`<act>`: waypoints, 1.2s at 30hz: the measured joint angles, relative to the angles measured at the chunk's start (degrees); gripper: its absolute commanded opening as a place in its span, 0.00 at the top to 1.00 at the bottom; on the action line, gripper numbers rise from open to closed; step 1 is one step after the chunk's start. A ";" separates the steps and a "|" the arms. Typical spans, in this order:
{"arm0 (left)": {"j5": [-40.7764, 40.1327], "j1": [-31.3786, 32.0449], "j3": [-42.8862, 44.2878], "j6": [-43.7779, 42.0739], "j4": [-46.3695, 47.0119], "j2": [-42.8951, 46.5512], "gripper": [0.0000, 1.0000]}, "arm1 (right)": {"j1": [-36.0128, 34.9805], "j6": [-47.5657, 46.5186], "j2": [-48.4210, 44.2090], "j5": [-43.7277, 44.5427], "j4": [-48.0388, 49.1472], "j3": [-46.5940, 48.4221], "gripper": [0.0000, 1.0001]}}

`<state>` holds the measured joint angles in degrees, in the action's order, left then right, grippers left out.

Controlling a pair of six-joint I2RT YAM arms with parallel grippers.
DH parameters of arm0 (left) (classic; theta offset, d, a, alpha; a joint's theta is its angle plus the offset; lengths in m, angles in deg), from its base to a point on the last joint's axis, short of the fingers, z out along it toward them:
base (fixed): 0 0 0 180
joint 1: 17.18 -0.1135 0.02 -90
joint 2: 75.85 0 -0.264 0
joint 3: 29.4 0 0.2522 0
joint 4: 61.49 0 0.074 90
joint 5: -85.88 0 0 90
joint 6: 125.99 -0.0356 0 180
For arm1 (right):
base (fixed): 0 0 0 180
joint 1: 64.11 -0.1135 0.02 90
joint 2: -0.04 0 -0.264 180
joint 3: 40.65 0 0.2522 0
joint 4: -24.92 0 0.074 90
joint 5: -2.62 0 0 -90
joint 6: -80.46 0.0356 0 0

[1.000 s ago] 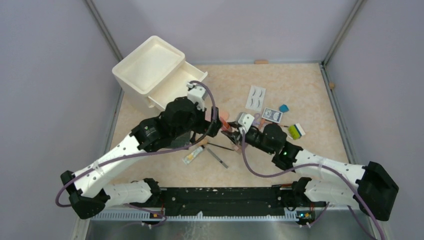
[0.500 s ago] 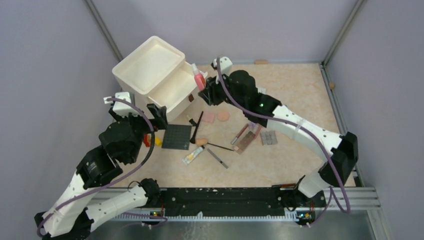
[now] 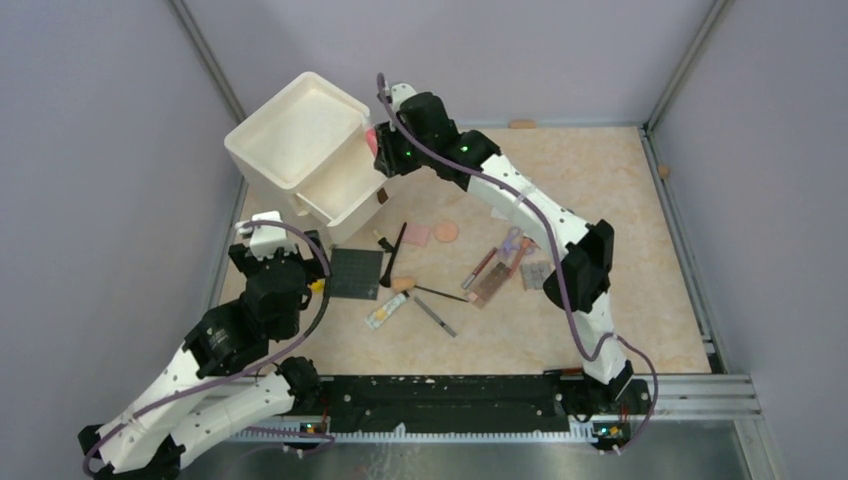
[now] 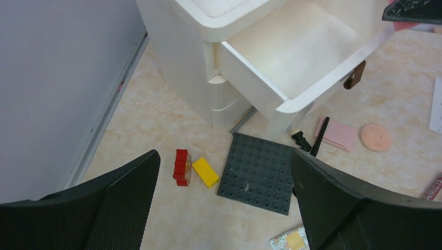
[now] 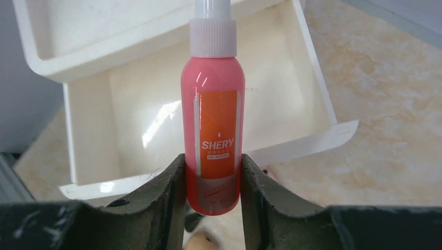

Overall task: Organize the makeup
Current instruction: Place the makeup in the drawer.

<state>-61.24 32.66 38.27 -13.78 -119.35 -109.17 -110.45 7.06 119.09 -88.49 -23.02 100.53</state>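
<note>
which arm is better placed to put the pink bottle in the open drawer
Right. The right gripper is shut on the pink spray bottle, right at the open drawer. The left gripper is open and empty, off to the side above the studded plate.

Lilac walls (image 3: pixel 90 150), metal corner posts (image 3: pixel 204 55), beige marbled tabletop (image 3: pixel 620 200), even light

Top camera high over the table's (image 3: pixel 600 170) near edge, facing down, left wrist camera well back from the drawer (image 4: pixel 292 57) beyond the left pincer (image 4: pixel 224 156), right wrist camera close (same drawer).
</note>
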 measured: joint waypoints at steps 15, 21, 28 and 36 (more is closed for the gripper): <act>-4.11 0.00 -2.73 0.59 1.25 7.17 0.01 | -0.02 -59.36 -1.40 -3.50 6.21 -10.27 1.00; -4.28 0.00 -2.84 0.57 1.64 6.93 0.01 | -0.02 -76.39 1.86 -5.90 4.02 -3.04 1.00; -4.31 -0.61 -3.19 0.26 2.16 6.95 0.01 | -0.02 -87.73 3.74 -6.56 3.61 2.91 1.00; -4.22 -1.16 -3.82 -0.59 3.65 6.95 0.01 | 0.00 -99.65 4.52 -9.64 1.11 3.23 1.00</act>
<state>-65.46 31.51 34.44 -14.37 -115.70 -102.22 -110.45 -92.58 123.61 -98.12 -21.90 103.77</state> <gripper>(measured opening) 0.988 0.362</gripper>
